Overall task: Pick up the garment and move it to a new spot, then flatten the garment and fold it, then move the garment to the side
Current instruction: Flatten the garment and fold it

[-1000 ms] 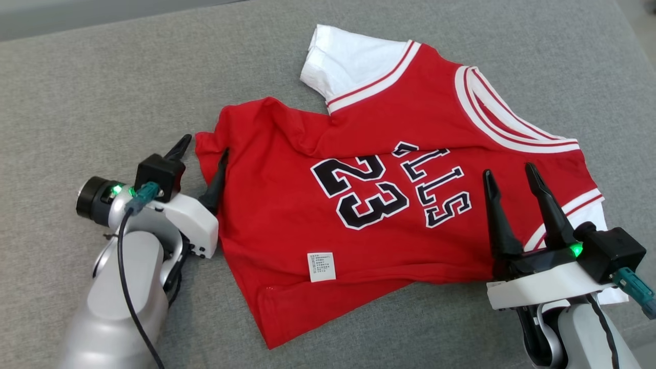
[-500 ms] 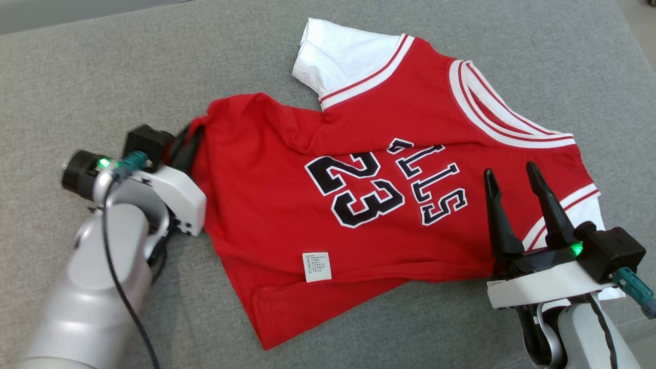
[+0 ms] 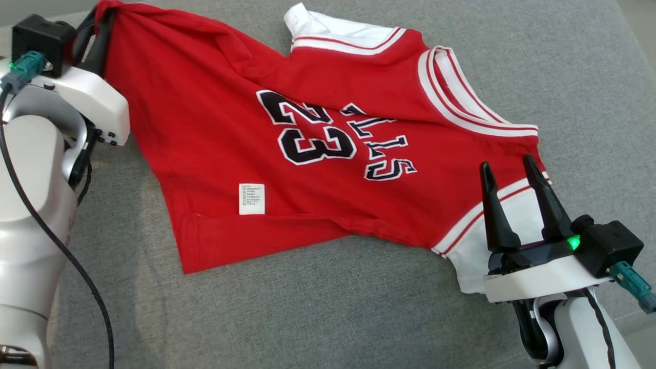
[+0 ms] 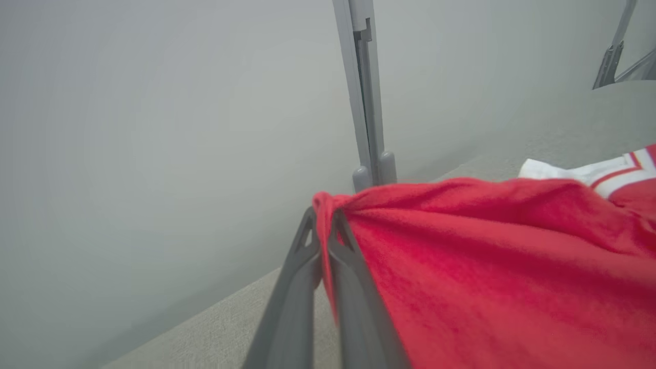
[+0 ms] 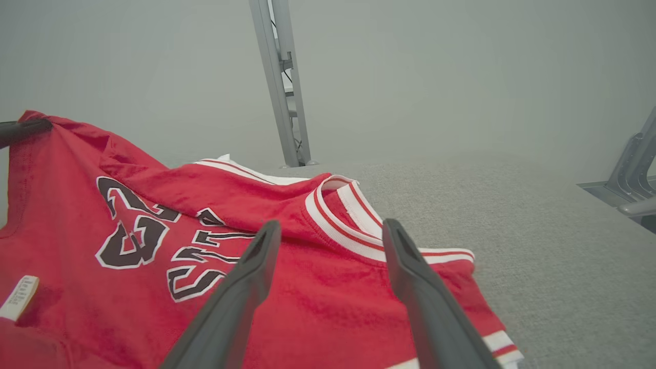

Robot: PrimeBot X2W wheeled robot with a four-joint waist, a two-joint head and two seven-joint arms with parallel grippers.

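A grey woven fabric surface point(image 3: 359, 307) runs from the near edge to the far edge, textured like upholstery. Behind its far edge rises a plain pale grey wall point(image 4: 154, 128), and a slim grey metal post point(image 5: 282, 87) stands upright just beyond that edge. At the right side of the room, angled grey metal frame pieces point(image 5: 633, 174) sit beside the surface.

The red short-sleeved jersey with white trimmed sleeves and a black "23" point(image 3: 318, 169) lies spread across the middle of the surface, collar toward the right edge. A white care label point(image 3: 251, 199) shows near the hem. One hem corner is raised off the surface at the far left corner, and the cloth pulls into taut folds toward that point.

The left gripper point(image 4: 320, 220) has its jaws pressed together on that raised red corner, pinching a bunched fold between the dark fingers. The right gripper point(image 3: 506, 164) sits near the right edge with its jaws spread wide and nothing between them, fingers over the jersey's white sleeve; I cannot tell whether they touch the cloth.
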